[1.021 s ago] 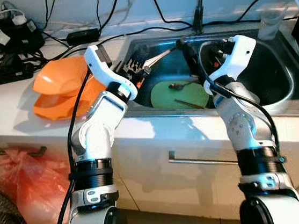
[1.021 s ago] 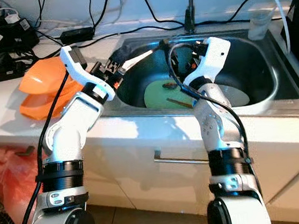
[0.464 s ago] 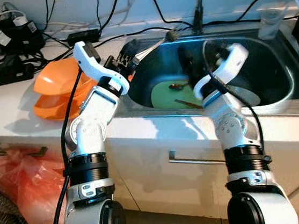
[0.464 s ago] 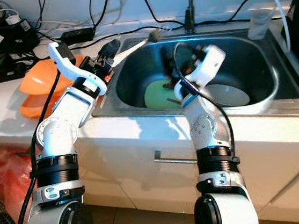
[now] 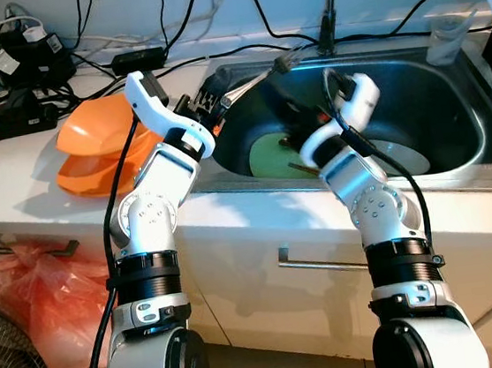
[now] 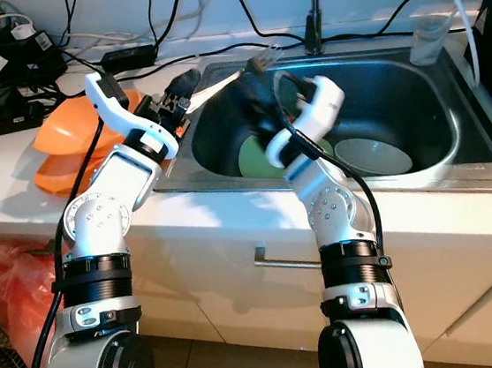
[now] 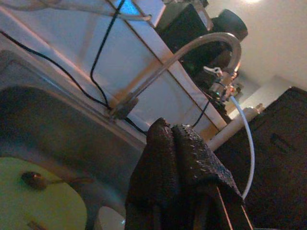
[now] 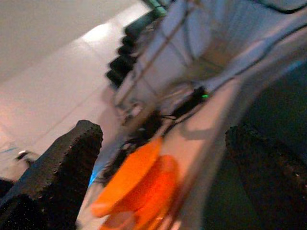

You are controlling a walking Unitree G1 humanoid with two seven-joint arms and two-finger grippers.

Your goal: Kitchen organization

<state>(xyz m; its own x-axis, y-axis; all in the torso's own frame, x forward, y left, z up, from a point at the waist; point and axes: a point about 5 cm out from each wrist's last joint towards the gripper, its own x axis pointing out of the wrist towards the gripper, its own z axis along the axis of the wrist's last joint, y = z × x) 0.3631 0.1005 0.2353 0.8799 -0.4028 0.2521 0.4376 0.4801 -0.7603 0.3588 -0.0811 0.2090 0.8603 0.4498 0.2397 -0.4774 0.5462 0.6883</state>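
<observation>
left gripper [image 5: 211, 93] clamping fork [image 5: 256, 73], right gripper [image 6: 258, 94] spread over sink [image 5: 457, 160]

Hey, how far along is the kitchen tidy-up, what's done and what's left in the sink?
Done: hard to judge; two orange bowls sit stacked on the counter. In hand: the left gripper, at the sink's left rim, appears to hold a long silver utensil; the right gripper is open, over the sink. Left: the green plate with a spoon on it, and a white bowl.
</observation>
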